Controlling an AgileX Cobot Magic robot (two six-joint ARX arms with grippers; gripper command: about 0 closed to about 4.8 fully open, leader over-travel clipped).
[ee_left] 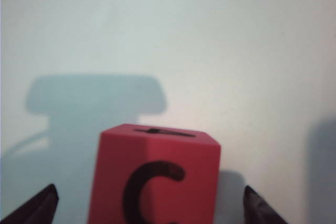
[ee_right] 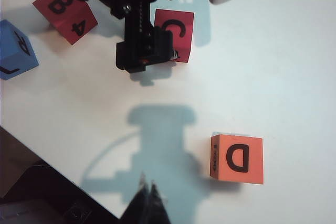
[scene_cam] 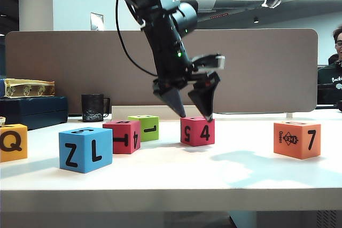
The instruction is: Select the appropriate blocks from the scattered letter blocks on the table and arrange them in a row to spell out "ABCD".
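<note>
The left gripper (scene_cam: 193, 116) hangs just above the pink-red block (scene_cam: 197, 131), fingers spread wide, 1 tip to each side of the block's top, gripping nothing. That block sits on the white desk (scene_cam: 214, 169) around the middle, well back from the front edge, showing 5 and 4 toward the front; the left wrist view shows its C face (ee_left: 155, 182), cut off by the frame edge, with only the 2 dark fingertips (ee_left: 37, 208) showing at the frame's corners.

The right gripper (ee_right: 148, 203) is seen in its own wrist view and at the top right of the exterior view, its fingers pressed together with nothing between them, high over the desk near the front edge.

The orange block (scene_cam: 297, 139) stands toward the desk's right end, showing 7 in front and D on top (ee_right: 237, 159). The red block (scene_cam: 122, 136) stands left of the middle, touching or just in front of the lime-green block (scene_cam: 145, 127); from above its top reads B (ee_right: 64, 13). The blue block (scene_cam: 86, 149) with Z and L sits nearer the front edge. The yellow-orange block (scene_cam: 13, 142), showing Q, is cut off at the desk's left end.

A dark mug (scene_cam: 93, 107) stands at the back edge; whether it holds anything cannot be seen. Stacked boxes (scene_cam: 32, 102) sit at the back left.
</note>
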